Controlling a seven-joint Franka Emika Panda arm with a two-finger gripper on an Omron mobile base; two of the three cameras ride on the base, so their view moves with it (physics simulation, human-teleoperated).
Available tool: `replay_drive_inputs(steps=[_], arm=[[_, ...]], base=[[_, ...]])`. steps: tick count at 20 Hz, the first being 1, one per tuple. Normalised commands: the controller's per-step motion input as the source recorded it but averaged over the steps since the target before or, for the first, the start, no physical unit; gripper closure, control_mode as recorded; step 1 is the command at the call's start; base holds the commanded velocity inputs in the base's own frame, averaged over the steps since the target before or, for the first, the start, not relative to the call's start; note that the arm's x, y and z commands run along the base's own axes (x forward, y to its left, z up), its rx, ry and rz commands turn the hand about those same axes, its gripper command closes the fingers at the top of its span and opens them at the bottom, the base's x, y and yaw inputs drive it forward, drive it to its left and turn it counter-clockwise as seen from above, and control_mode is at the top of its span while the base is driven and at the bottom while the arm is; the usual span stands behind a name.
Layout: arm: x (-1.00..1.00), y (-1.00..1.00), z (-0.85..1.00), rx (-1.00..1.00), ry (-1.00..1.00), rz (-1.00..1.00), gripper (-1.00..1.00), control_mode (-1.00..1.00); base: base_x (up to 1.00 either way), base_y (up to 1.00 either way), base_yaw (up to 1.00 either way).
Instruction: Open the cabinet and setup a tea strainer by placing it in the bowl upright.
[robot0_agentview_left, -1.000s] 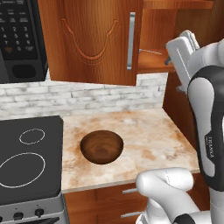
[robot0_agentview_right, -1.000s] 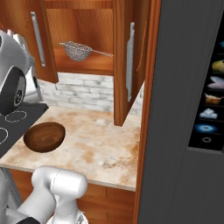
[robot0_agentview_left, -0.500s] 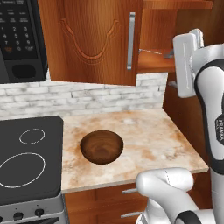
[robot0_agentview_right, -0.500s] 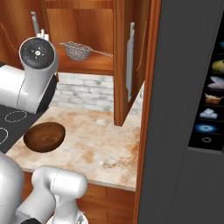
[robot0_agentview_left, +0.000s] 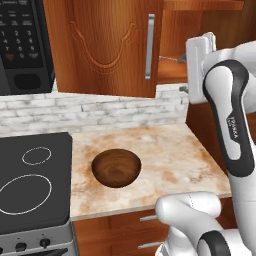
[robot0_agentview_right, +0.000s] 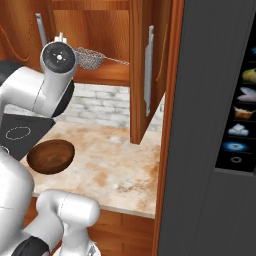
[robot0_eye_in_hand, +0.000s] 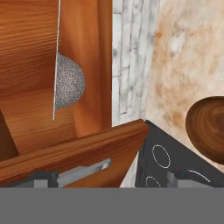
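The cabinet (robot0_agentview_right: 145, 75) stood with its right door swung out, and the tea strainer (robot0_agentview_right: 90, 58) sat on the inner shelf — at about eleven o'clock in the right base view. The bowl (robot0_agentview_left: 116, 167) rested on the counter (robot0_agentview_left: 170, 160), beside the stove (robot0_agentview_left: 30, 185). The gripper's (robot0_eye_in_hand: 111, 177) jaws were spread wide, holding nothing.

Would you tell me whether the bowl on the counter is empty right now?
Empty. The bowl shows only bare wooden grain inside, while the tea strainer sits on the shelf of the cabinet, whose right door stands open.
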Motion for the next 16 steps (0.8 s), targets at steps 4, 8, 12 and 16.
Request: replay_drive_inputs(steps=[4, 8, 12, 16], arm=[[0.18, 0.0, 0.0, 0.04, 0.02, 0.07, -1.0, -1.0], [0.11, 0.0, 0.0, 0.0, 0.0, 0.09, -1.0, -1.0], [0.2, 0.0, 0.0, 0.0, 0.0, 0.08, -1.0, -1.0], [0.2, 0.0, 0.0, 0.0, 0.0, 0.07, -1.0, -1.0]], base=[[0.0, 0.0, 0.0], [0.0, 0.0, 0.0], [0.0, 0.0, 0.0], [0.0, 0.0, 0.0]])
